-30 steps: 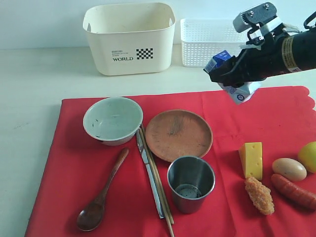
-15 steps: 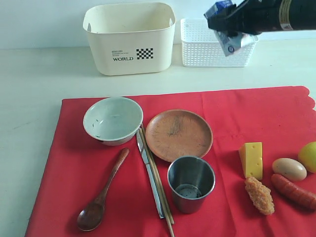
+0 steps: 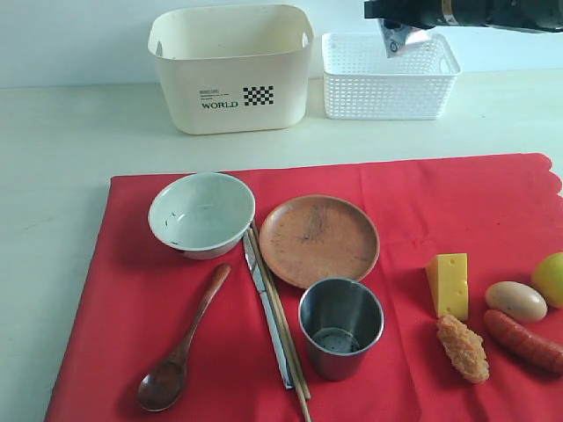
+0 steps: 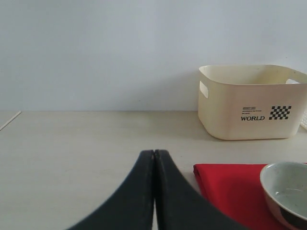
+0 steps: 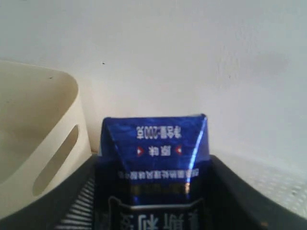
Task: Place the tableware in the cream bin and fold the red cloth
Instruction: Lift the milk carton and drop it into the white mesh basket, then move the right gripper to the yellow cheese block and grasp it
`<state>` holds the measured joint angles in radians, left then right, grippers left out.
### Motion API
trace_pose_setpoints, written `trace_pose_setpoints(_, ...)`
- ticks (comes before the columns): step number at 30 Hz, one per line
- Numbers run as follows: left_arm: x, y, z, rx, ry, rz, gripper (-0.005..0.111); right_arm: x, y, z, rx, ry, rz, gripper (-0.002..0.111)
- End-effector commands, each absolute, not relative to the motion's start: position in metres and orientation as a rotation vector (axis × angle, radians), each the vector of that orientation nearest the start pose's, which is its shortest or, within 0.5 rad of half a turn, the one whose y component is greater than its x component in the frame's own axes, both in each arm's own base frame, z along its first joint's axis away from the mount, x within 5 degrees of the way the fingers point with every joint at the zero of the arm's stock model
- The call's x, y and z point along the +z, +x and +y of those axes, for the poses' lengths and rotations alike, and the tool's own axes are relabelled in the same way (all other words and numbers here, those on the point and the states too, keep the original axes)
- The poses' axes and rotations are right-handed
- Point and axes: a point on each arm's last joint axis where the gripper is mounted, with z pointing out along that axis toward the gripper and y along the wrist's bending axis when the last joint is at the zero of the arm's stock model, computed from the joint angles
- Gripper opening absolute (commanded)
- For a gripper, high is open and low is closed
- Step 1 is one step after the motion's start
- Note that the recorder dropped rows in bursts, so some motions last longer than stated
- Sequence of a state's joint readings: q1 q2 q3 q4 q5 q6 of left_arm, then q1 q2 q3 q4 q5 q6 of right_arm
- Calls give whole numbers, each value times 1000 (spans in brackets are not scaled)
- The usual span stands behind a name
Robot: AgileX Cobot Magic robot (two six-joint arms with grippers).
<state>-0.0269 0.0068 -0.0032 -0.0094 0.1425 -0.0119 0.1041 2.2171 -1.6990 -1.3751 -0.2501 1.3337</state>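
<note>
right claw (image 3: 400, 19) pinching milk carton (image 3: 402, 40) over white basket (image 3: 387, 92) | left claw (image 4: 154, 160) pressed together | cream bin (image 3: 230, 75) beside basket

Saw little of the right gripper (image 3: 391, 15), cut off by the exterior view's top edge; caught only a lower corner of the milk carton (image 3: 403, 40) beneath it. Found the carton's top masked by dark fingers (image 5: 249, 201) in the right wrist view. Could not read the small lines above WORLD on the cream bin (image 3: 230, 70). Saw red cloth (image 3: 413, 189), chopsticks (image 3: 280, 325), sausage (image 3: 525, 341) and yellow fruit (image 3: 551, 279) clipped by the frame, the bowl (image 4: 283, 189) cut off in the left wrist view.
</note>
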Motion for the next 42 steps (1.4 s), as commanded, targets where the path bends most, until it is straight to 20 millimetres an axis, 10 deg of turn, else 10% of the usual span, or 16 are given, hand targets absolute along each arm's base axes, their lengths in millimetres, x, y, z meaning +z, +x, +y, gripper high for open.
trace_pose_setpoints(1, 200, 56, -2, -50, -6, 1624, 1, 201, 535, 76, 325, -194, 1902, 0)
trace_pose_setpoints(10, 200, 56, -2, -50, -6, 1624, 1, 167, 550, 66, 265, -2, 1972, 27)
trace_pose_setpoints(21, 200, 56, -2, -50, -6, 1624, 1, 175, 549, 69, 344, 44, 1952, 79)
trace_pose_setpoints(33, 200, 56, -2, -50, -6, 1624, 1, 239, 509, 72, 319, -163, 1928, 76)
trace_pose_setpoints(42, 200, 56, -2, -50, -6, 1624, 1, 316, 444, 81, 477, -329, 1859, 29)
